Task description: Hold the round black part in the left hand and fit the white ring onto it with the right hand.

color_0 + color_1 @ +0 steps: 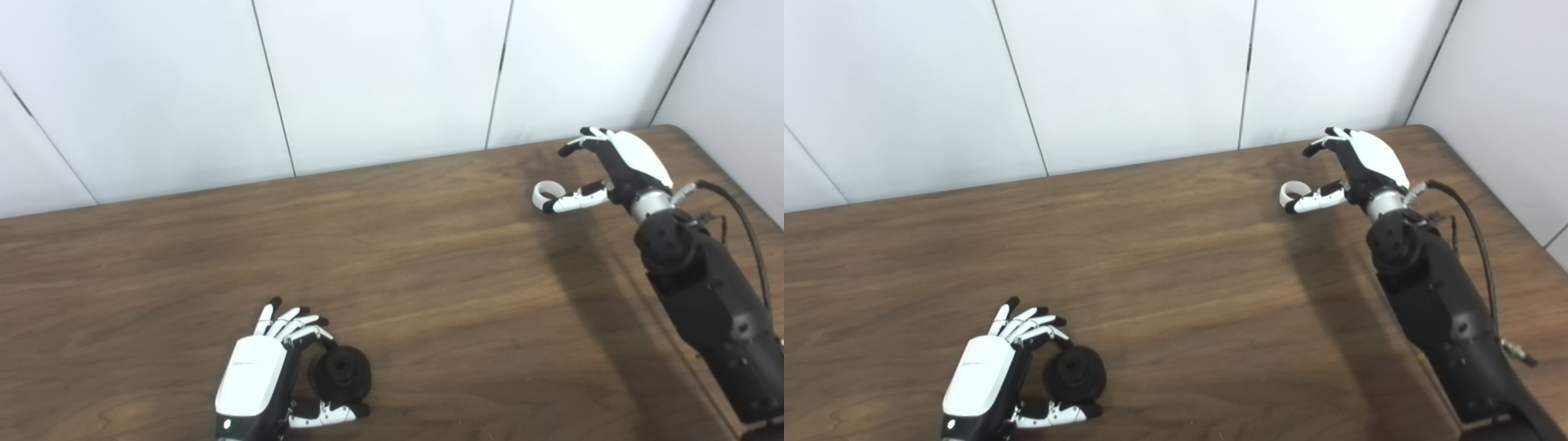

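A: Black and round, the part (pixel 340 373) sits at the near edge of our wooden table (pixel 392 257), right against our left hand (pixel 266 373). How do we read those fingers?

B: We see the fingers (pixel 293 323) curled over its top and the thumb (pixel 324 414) stretched along the table beneath it, so the part lies cupped between them. The fingers look loosely bent, not clamped; whether we are truly gripping it or only cradling it, we cannot tell.

A: And the white ring (pixel 1292 195)?

B: It lies on the table far off toward the back right corner, well apart from the black part. Our right hand (pixel 1356 162) is beside it, wrist raised, palm turned down.

A: Do we hold it?

B: No. The thumb (pixel 1317 199) reaches out low, its tip touching or just beside the ring's rim. The fingers (pixel 1323 143) arch above, spread wide from the thumb, closed on nothing.
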Controlling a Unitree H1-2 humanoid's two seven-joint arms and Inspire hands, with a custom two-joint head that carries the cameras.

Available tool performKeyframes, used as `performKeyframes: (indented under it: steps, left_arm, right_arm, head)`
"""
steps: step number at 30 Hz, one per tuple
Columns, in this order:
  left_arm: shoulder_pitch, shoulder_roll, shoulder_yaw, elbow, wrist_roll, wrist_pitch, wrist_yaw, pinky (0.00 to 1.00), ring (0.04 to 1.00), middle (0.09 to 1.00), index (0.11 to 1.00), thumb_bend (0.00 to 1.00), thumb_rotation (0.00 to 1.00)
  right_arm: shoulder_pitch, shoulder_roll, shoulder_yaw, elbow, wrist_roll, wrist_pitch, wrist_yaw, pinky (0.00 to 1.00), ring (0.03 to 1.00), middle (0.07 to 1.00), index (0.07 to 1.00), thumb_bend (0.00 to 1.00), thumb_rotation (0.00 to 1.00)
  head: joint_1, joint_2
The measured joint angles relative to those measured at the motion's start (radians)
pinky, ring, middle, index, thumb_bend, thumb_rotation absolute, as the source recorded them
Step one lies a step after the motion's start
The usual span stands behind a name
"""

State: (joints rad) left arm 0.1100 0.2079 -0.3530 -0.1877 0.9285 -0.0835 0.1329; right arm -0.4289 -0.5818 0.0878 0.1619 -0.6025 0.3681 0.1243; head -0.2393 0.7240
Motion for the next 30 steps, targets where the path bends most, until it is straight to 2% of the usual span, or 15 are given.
performKeyframes:
  steps: [7, 18, 30]
  left_arm:
    - [0.001, 0.0, 0.004, 0.0, -0.001, -0.003, -0.004, 1.0, 0.858, 0.757, 0.484, 0.52, 0.05]
    - [0.001, -0.001, 0.006, 0.0, 0.0, -0.006, -0.004, 1.0, 0.861, 0.757, 0.484, 0.52, 0.05]
    - [0.002, -0.004, 0.009, 0.0, 0.0, -0.006, -0.004, 1.0, 0.86, 0.755, 0.484, 0.52, 0.05]
  right_arm:
    - [-0.051, -0.029, 0.048, 0.061, -0.031, 0.021, 0.04, 1.0, 1.0, 0.977, 0.741, 0.92, 0.29]
    - [-0.099, -0.024, 0.091, 0.16, -0.042, 0.028, 0.063, 1.0, 1.0, 0.972, 0.732, 0.89, 0.29]
    - [-0.133, -0.003, 0.123, 0.196, -0.043, 0.056, 0.068, 1.0, 1.0, 0.968, 0.724, 0.88, 0.31]
  head:
    - [0.002, -0.002]
    - [0.0, -0.005]
    - [0.003, -0.002]
